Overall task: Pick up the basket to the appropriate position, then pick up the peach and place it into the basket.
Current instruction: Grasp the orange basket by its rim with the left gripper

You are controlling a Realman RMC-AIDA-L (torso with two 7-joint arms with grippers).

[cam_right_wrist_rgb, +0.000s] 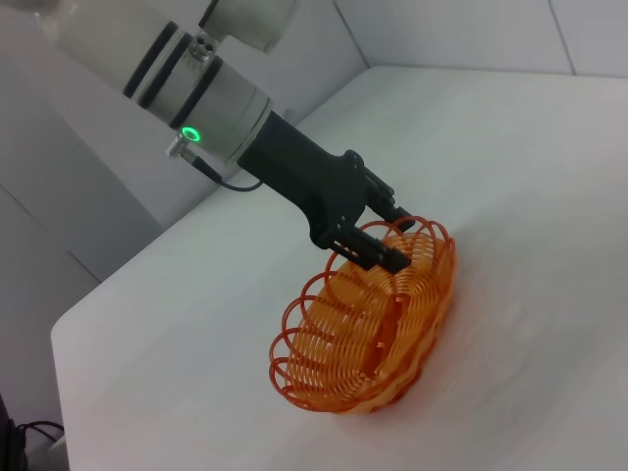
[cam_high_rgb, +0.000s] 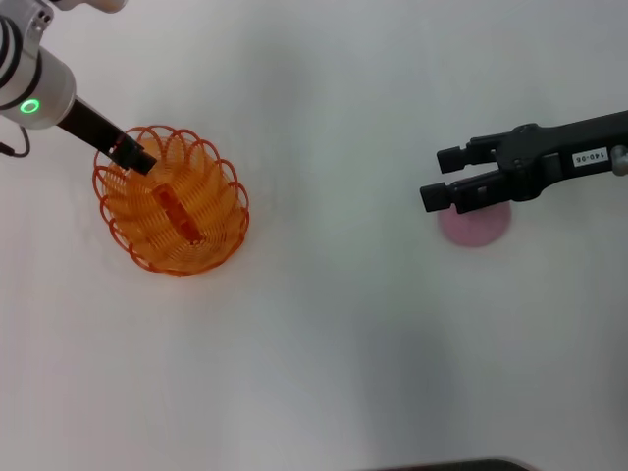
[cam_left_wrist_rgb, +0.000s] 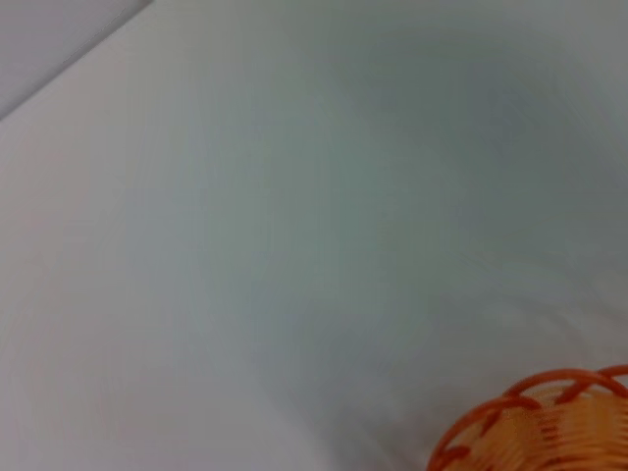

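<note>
The orange wire basket (cam_high_rgb: 175,206) sits on the left part of the white table. My left gripper (cam_high_rgb: 137,157) is closing on its far-left rim, one finger inside and one outside. In the right wrist view the basket (cam_right_wrist_rgb: 368,334) looks tilted, with the far-left side raised under the left gripper (cam_right_wrist_rgb: 385,247). A piece of its rim shows in the left wrist view (cam_left_wrist_rgb: 535,422). The pale pink peach (cam_high_rgb: 478,228) lies on the right part of the table. My right gripper (cam_high_rgb: 444,177) is open and empty, hovering over the peach's far-left edge and hiding part of it.
The white table (cam_high_rgb: 324,324) spreads between the basket and the peach. Its edge and corner show in the right wrist view (cam_right_wrist_rgb: 69,324). A dark object (cam_high_rgb: 451,465) sits at the near edge of the head view.
</note>
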